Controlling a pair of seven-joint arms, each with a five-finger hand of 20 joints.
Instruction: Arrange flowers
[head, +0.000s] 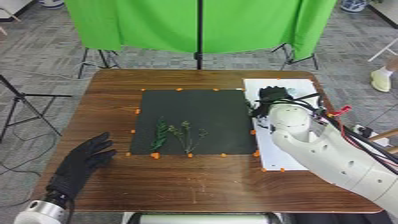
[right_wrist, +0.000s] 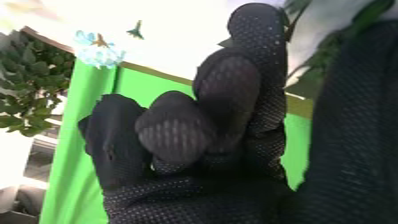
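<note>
The brown table (head: 187, 187) carries sprigs (head: 161, 134) on a dark mat (head: 195, 107). Step, apparently: stem pick-up. Right hand (right_wrist: 200, 200) closed.

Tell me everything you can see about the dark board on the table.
The dark board is a flat, matte-looking rectangle lying on the wooden table. Orange bits dot its edges. A leafy green stem and thinner sprigs lie on its near part, mostly left of centre. A white sheet lies along its right side. I can't tell the board's material.
</note>
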